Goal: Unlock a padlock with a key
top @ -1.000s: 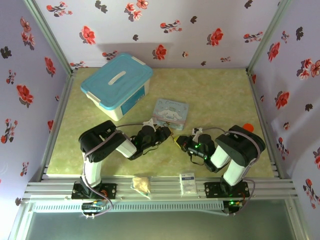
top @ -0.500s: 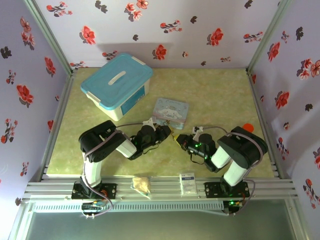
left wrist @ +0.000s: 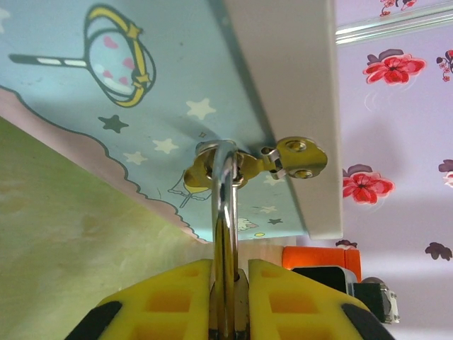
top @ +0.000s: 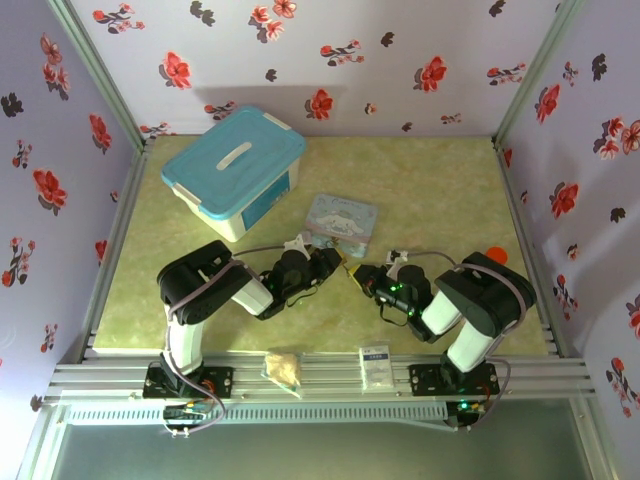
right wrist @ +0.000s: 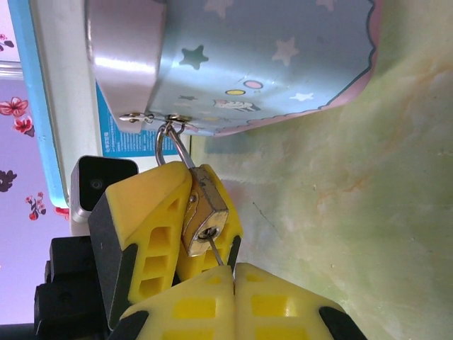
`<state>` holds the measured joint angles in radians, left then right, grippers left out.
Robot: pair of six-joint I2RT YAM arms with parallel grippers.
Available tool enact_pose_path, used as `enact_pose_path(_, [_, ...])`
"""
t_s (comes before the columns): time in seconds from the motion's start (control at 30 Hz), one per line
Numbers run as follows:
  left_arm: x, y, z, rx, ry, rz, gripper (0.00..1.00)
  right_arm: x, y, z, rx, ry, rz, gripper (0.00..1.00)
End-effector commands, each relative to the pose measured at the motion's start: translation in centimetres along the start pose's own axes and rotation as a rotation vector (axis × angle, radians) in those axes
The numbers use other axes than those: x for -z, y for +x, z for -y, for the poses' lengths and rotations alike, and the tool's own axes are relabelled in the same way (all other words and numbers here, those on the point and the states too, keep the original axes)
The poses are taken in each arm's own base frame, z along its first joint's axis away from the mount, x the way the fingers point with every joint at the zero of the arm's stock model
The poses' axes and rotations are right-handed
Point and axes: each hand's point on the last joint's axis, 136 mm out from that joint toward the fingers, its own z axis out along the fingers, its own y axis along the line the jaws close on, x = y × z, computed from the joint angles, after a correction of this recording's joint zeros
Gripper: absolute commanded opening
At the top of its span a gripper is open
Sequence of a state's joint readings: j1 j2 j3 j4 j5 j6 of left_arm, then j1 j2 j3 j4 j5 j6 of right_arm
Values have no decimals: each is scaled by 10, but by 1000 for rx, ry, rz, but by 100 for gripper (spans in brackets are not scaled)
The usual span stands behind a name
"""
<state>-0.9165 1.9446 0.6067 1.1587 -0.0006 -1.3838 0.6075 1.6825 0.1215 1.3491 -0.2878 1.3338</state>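
Right gripper (right wrist: 232,275) pinches the key (right wrist: 216,253), tip inside the padlock (right wrist: 207,212) clamped by the left gripper (left wrist: 225,275); turning seems left.

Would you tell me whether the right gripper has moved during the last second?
Yes, slightly: the right gripper has edged up in the top view, closer to the cartoon tin.

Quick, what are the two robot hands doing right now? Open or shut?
Left gripper: shut on the padlock.
Right gripper: shut on the key, its tip poking into the padlock.
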Motion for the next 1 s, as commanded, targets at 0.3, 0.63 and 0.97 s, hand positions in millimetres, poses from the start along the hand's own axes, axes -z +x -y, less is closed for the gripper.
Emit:
enact_pose_path(0.3, [1, 4, 43, 2, 142, -3, 0, -2, -12, -25, -26, -69, 95, 0])
enact_pose_path(0.63, [0, 4, 52, 13, 163, 10, 0, -9, -6, -16, -70, -29, 173, 0])
enact_pose_path(0.97, [2, 10, 45, 12, 147, -5, 0, -16, -1, -30, -33, -66, 135, 0])
